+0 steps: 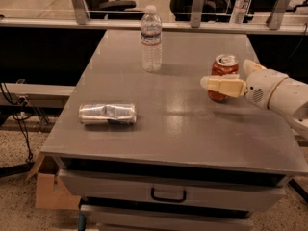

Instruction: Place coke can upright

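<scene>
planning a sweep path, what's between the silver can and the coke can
Only bare tabletop between silver can and coke can, in the camera view. The end effector is at the coke can.

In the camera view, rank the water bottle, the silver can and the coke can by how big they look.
1. water bottle, tallest though farthest back.
2-3. silver can, lying front left, and coke can, upright by the gripper at the right. The silver one looks slightly longer but sits nearer, so I won't rank them.
</scene>
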